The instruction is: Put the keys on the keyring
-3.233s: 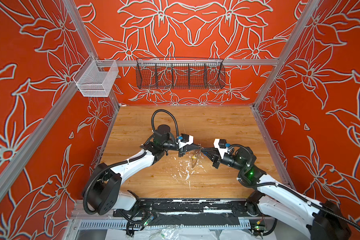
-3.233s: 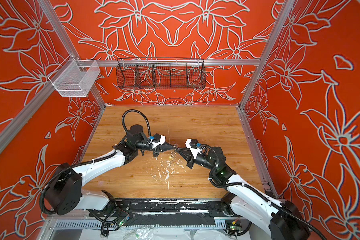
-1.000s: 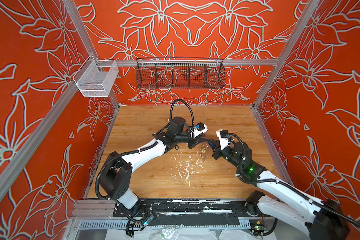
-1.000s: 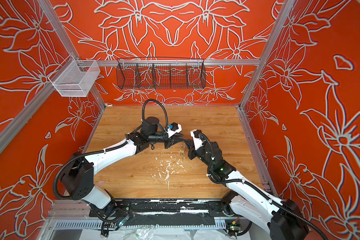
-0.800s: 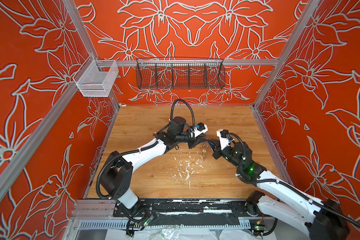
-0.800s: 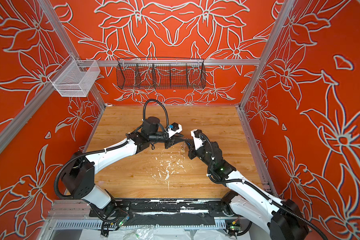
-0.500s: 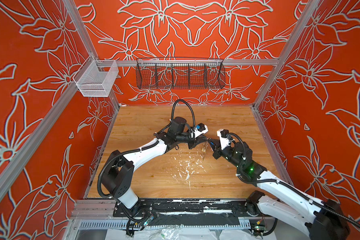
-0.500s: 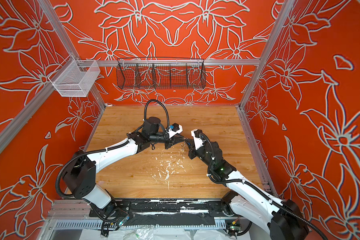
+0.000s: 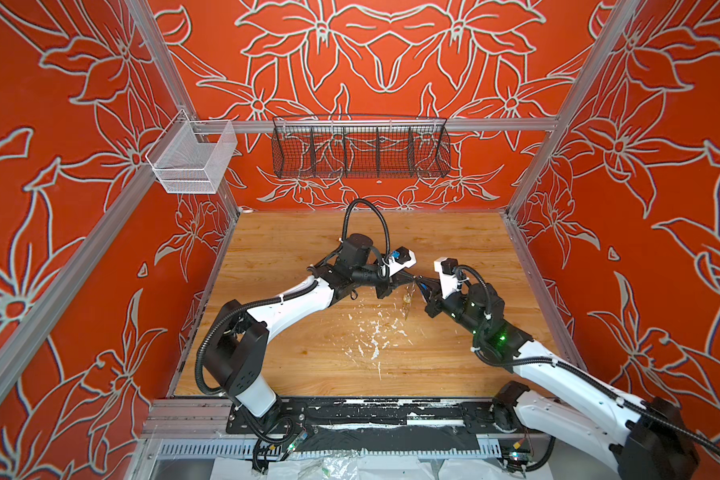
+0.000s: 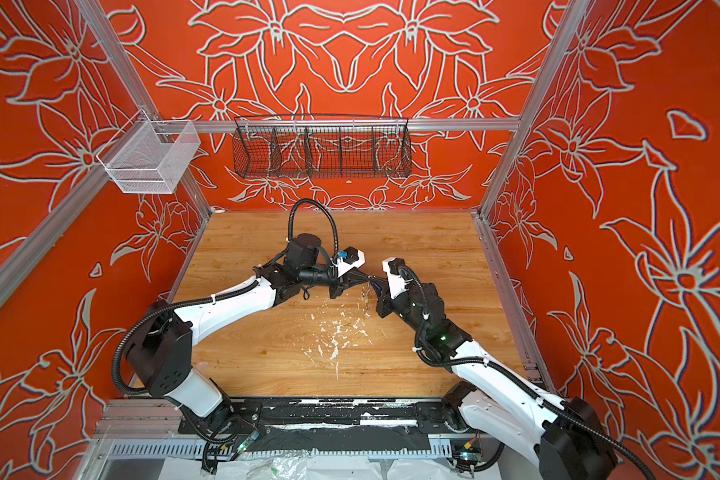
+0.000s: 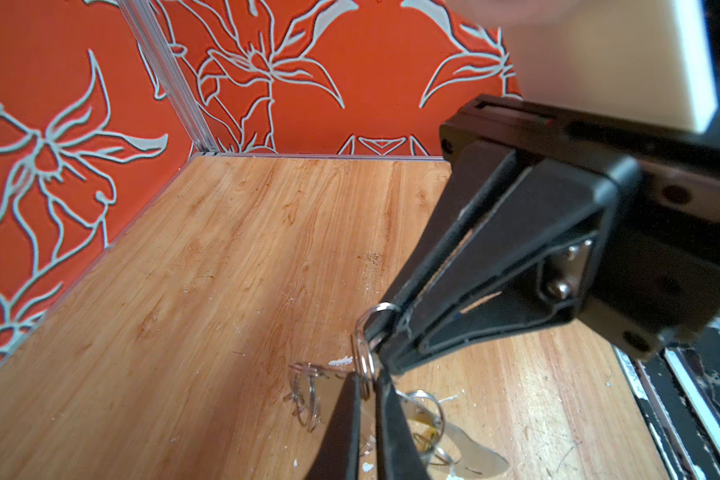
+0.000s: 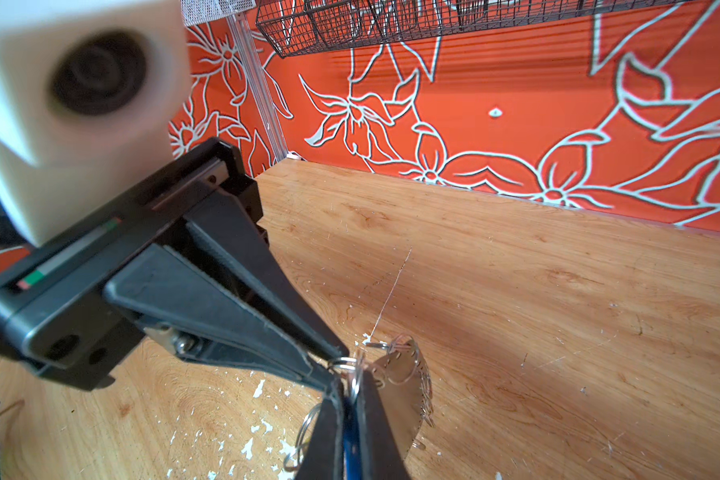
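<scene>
Orange walls (image 9: 387, 54) with pale flower outlines on three sides, an aluminium rail (image 9: 495, 124) ran across the back, black wire basket (image 9: 360, 151) hung from it, white mesh bin (image 9: 190, 162) at its left end, wooden worktop (image 9: 287, 353) lay speckled with white flecks (image 9: 375, 332).

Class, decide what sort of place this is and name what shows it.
Probably a robot test cell: two arms bolted to a base rail, a wooden tabletop boxed in by aluminium-framed walls.

your left arm (image 9: 296, 305) and right arm (image 9: 558, 374) wear white shells over black joints, trailing ribbed black cables (image 9: 362, 201); a green light (image 9: 501, 337) glows on the right one, white camera housings (image 9: 447, 282) at both wrists.
</scene>
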You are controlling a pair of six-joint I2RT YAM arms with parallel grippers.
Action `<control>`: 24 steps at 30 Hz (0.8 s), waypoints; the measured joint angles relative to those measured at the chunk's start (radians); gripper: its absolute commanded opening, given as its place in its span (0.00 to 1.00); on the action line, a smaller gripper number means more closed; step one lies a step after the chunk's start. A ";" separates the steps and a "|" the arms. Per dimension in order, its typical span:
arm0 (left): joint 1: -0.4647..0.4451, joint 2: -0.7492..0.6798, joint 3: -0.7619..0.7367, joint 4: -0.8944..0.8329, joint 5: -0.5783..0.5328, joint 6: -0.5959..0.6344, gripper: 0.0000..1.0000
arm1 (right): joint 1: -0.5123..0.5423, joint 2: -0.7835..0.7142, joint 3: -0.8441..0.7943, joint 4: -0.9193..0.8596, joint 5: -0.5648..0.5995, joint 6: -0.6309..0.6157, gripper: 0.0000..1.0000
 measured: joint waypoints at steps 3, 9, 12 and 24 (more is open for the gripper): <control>0.000 0.000 -0.002 0.005 -0.001 0.000 0.00 | 0.000 0.004 0.000 0.006 -0.002 0.006 0.00; 0.007 -0.005 -0.057 0.098 0.000 -0.018 0.00 | 0.000 0.014 0.000 0.012 0.016 0.046 0.00; 0.017 -0.018 -0.108 0.177 0.007 -0.040 0.00 | 0.002 0.014 0.000 0.010 0.029 0.065 0.00; 0.034 -0.055 -0.277 0.469 0.018 -0.104 0.00 | 0.007 0.037 -0.002 0.034 0.018 0.128 0.00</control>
